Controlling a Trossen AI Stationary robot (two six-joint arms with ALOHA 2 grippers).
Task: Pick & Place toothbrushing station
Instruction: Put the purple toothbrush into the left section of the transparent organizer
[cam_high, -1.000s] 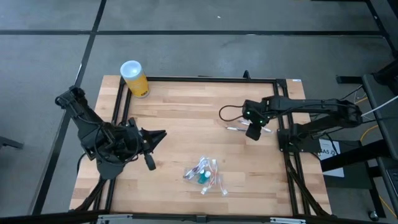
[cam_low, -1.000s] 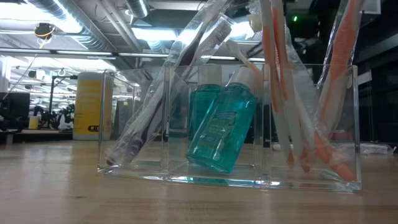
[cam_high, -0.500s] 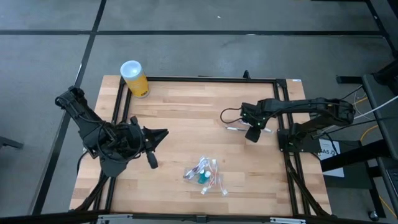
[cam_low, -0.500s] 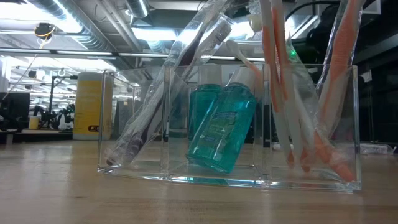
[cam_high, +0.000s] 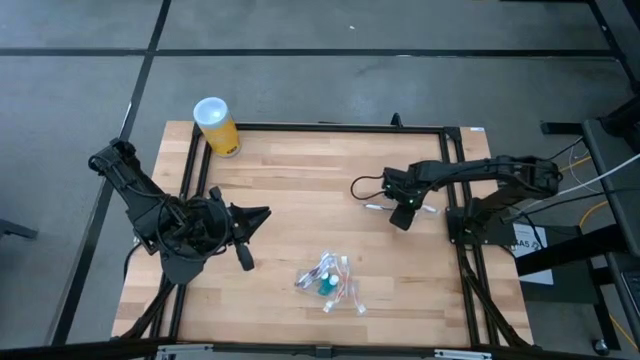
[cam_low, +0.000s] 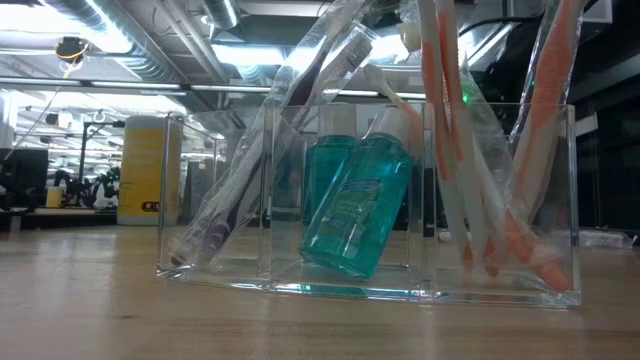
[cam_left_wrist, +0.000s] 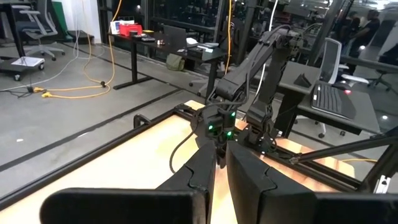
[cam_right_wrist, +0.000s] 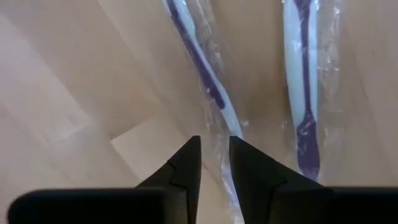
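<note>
A clear plastic holder (cam_high: 328, 280) stands near the table's front middle. In the low view its wall (cam_low: 200, 200) shows a teal bottle (cam_low: 355, 215) leaning in the middle compartment. Wrapped toothbrushes with orange or purple ends (cam_low: 480, 200) lean in the side compartments. Two more wrapped white toothbrushes with purple stripes (cam_right_wrist: 199, 62) (cam_right_wrist: 305, 93) lie flat on the table at the right. My right gripper (cam_high: 400, 215) (cam_right_wrist: 214, 155) is down over them, closing on the nearer one. My left gripper (cam_high: 262, 213) (cam_left_wrist: 221, 158) is shut and empty above the table's left half. My right gripper is about to pinch the wrapped toothbrush between its two fingers at its white shaft (cam_right_wrist: 225, 121), just past the purple stripe. The fingers come from above, pointing down, and stand across the shaft. The toothbrush lies flat on the table in its clear wrapper.
A yellow canister with a white lid (cam_high: 216, 125) (cam_low: 145, 170) stands at the table's far left corner. A black cable loop (cam_high: 365, 185) hangs from the right gripper. Bare wood lies between the two arms and the holder.
My right gripper has gone down onto the loose toothbrushes. The holder and its contents have stayed where they were.
</note>
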